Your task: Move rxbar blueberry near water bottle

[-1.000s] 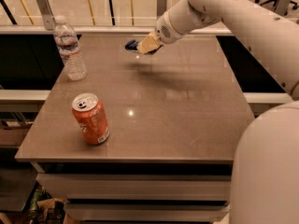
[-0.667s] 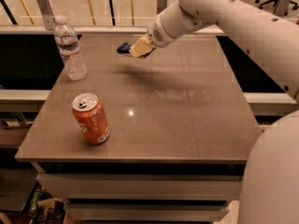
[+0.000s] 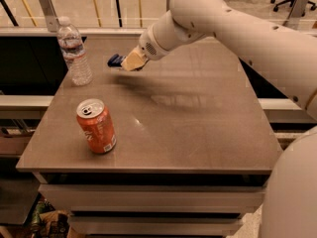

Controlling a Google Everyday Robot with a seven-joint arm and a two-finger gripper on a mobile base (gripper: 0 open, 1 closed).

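A: Eyes on the far left of the worktop (image 3: 198, 128). The gripper (image 3: 125, 62) hangs over it, close to the far edge, carried in by the white arm (image 3: 237, 29) that sweeps across from the right side.

B: And it's got something, hasn't it?

A: It has. The tan fingers (image 3: 132, 61) are pinched tight on the rxbar blueberry (image 3: 115, 60), and the dark blue wrapper pokes out leftward past the fingertips.

B: On the surface or off it?

A: Off it, I'd say. There's a dark shadow lying on the worktop just below and to the right of the bar.

B: Where's the water bottle (image 3: 74, 51)?

A: Upright at the far left corner, white cap on, just inside the left edge. The bar is near it, on its right, with a clear gap between the two, so they're not touching.

B: Anything else out there?

A: An orange soda can (image 3: 96, 126), upright with its silver top showing, towards the near left corner. It's well apart from both bottle and bar.
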